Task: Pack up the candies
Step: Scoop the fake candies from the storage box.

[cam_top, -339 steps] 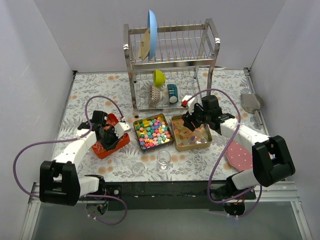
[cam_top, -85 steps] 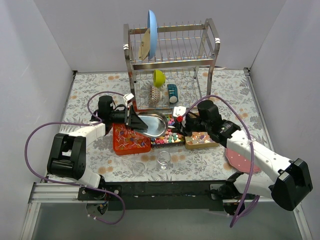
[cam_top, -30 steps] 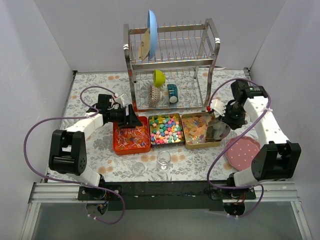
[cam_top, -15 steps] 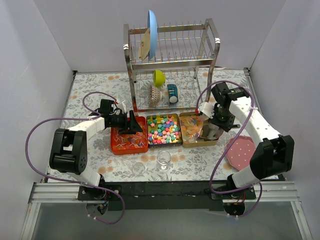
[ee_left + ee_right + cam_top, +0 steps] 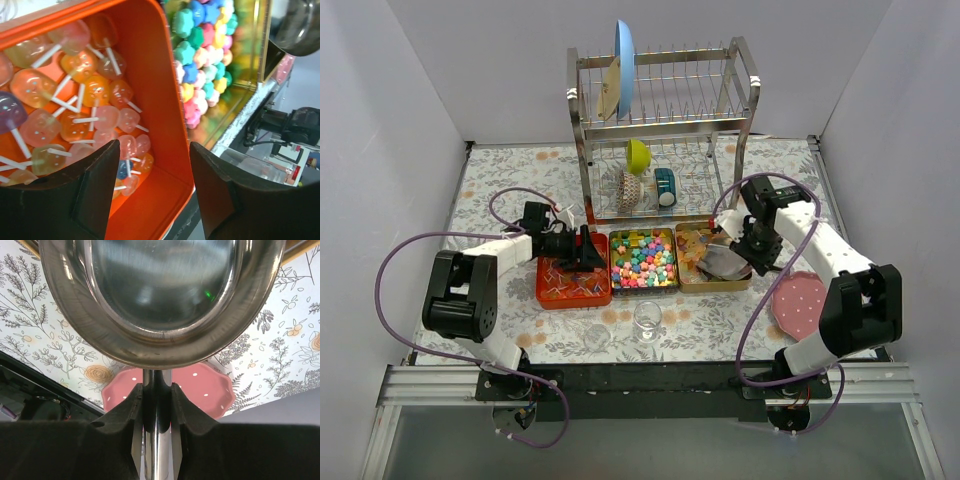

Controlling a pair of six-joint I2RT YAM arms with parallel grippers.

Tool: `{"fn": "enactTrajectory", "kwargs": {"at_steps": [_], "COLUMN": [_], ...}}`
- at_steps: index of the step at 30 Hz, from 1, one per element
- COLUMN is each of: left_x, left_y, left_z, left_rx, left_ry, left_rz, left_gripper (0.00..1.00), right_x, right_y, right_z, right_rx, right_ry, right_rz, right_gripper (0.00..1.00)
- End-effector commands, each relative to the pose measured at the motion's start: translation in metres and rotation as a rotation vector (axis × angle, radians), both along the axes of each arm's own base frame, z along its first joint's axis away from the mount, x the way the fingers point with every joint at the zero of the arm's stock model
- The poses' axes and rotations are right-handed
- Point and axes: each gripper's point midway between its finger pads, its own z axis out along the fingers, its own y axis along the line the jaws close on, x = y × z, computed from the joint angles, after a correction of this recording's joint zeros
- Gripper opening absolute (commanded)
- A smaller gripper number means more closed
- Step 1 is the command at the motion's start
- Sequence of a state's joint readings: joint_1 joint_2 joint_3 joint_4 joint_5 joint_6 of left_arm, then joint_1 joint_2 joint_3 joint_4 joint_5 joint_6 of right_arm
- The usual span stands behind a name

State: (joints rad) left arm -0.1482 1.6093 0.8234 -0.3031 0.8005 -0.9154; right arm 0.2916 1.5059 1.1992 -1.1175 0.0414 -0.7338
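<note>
The candies (image 5: 642, 258) are small bright lumps filling the middle tin (image 5: 643, 289); in the left wrist view the candies (image 5: 200, 55) show past an orange tin (image 5: 165, 95) of lollipops (image 5: 75, 115). My left gripper (image 5: 590, 252) (image 5: 155, 195) is open, one finger inside that orange tin (image 5: 575, 303) and one outside its right wall. My right gripper (image 5: 748, 248) (image 5: 157, 405) is shut on the handle of a steel scoop (image 5: 160, 290). The scoop (image 5: 725, 262) hangs over the gold tin (image 5: 710, 288), and its bowl looks empty.
A small clear glass (image 5: 647, 318) stands in front of the middle tin, another glass (image 5: 598, 335) to its left. A pink dotted plate (image 5: 800, 305) (image 5: 215, 385) lies at the right. Behind the tins stands a dish rack (image 5: 665, 130) holding plates and cups.
The right arm has brought the scoop over the gold tin. My left gripper has opened and shifted slightly right at the orange tin's wall.
</note>
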Motion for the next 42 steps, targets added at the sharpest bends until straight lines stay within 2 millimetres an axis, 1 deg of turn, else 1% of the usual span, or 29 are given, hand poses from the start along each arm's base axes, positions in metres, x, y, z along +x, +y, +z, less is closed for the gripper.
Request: {"fn": "enactTrajectory", "kwargs": {"at_steps": [1, 5, 8, 11, 12, 14, 15, 18, 20, 22, 23, 24, 27, 28, 30, 31, 32, 34, 35, 37, 38, 39, 41, 42], "left_x": [0.005, 0.006, 0.000, -0.004, -0.004, -0.006, -0.007, -0.010, -0.011, -0.010, -0.010, -0.009, -0.007, -0.007, -0.008, -0.009, -0.010, -0.011, -0.012, -0.011, -0.011, -0.011, -0.009, -0.009], "left_y": [0.007, 0.016, 0.020, 0.017, 0.016, 0.012, 0.011, 0.008, 0.006, 0.006, 0.006, 0.006, 0.006, 0.006, 0.005, 0.003, 0.002, 0.000, -0.002, -0.003, -0.004, -0.004, -0.004, -0.005], "left_z": [-0.005, -0.008, -0.022, -0.025, -0.025, -0.027, -0.027, -0.030, -0.031, -0.033, -0.034, -0.036, -0.040, -0.041, -0.042, -0.041, -0.041, -0.039, -0.038, -0.036, -0.036, -0.036, -0.037, -0.036], "left_rx": [0.063, 0.126, 0.151, 0.150, 0.150, 0.152, 0.150, 0.150, 0.149, 0.150, 0.150, 0.151, 0.153, 0.154, 0.153, 0.141, 0.132, 0.116, 0.105, 0.094, 0.090, 0.090, 0.090, 0.089], "left_ry": [-0.037, -0.048, -0.003, 0.000, -0.009, -0.009, -0.009, 0.000, 0.002, 0.009, 0.011, 0.017, 0.021, 0.019, 0.020, 0.024, 0.028, 0.032, 0.033, 0.029, 0.030, 0.026, 0.029, 0.024], "left_rz": [0.017, 0.060, 0.068, 0.057, 0.050, 0.036, 0.034, 0.020, 0.013, 0.009, 0.009, 0.009, 0.006, 0.000, -0.005, -0.012, -0.016, -0.016, -0.020, -0.024, -0.025, -0.026, -0.024, -0.025], "left_gripper": [0.56, 0.53, 0.53, 0.53, 0.53, 0.53, 0.53, 0.52, 0.52, 0.52, 0.52, 0.52, 0.50, 0.50, 0.50, 0.49, 0.49, 0.49, 0.49, 0.49, 0.49, 0.49, 0.49, 0.49], "right_x": [0.011, 0.024, 0.027, 0.026, 0.025, 0.024, 0.024, 0.030, 0.037, 0.044, 0.044, 0.047, 0.046, 0.045, 0.045, 0.043, 0.039, 0.034, 0.035, 0.035, 0.033, 0.034, 0.038, 0.039], "right_y": [0.006, 0.009, 0.010, 0.016, 0.022, 0.022, 0.030, 0.042, 0.043, 0.045, 0.045, 0.048, 0.058, 0.066, 0.067, 0.071, 0.071, 0.081, 0.087, 0.091, 0.096, 0.097, 0.099, 0.100], "right_z": [0.001, 0.007, 0.004, 0.000, -0.002, -0.008, -0.008, -0.010, -0.013, -0.015, -0.017, -0.017, -0.021, -0.019, -0.020, -0.020, -0.021, -0.020, -0.015, -0.009, -0.007, -0.006, -0.008, -0.013], "right_rx": [0.012, 0.001, -0.017, -0.037, -0.040, -0.081, -0.094, -0.119, -0.136, -0.142, -0.138, -0.129, -0.052, 0.005, 0.001, 0.021, 0.023, 0.073, 0.088, 0.089, 0.073, 0.055, 0.024, 0.020], "right_ry": [-0.001, -0.005, -0.004, 0.000, -0.003, -0.007, -0.023, -0.044, -0.069, -0.075, -0.061, -0.049, 0.002, 0.012, 0.010, 0.021, 0.047, 0.068, 0.061, 0.051, 0.038, 0.023, -0.005, 0.003], "right_rz": [-0.020, -0.022, -0.018, 0.012, 0.036, 0.088, 0.134, 0.215, 0.244, 0.252, 0.241, 0.228, 0.143, 0.117, 0.122, 0.112, 0.097, 0.090, 0.097, 0.114, 0.163, 0.184, 0.205, 0.196], "right_gripper": [0.01, 0.01, 0.01, 0.01, 0.01, 0.01, 0.01, 0.01, 0.01, 0.01, 0.01, 0.01, 0.01, 0.01, 0.01, 0.01, 0.01, 0.01, 0.01, 0.01, 0.01, 0.01, 0.01, 0.01]}}
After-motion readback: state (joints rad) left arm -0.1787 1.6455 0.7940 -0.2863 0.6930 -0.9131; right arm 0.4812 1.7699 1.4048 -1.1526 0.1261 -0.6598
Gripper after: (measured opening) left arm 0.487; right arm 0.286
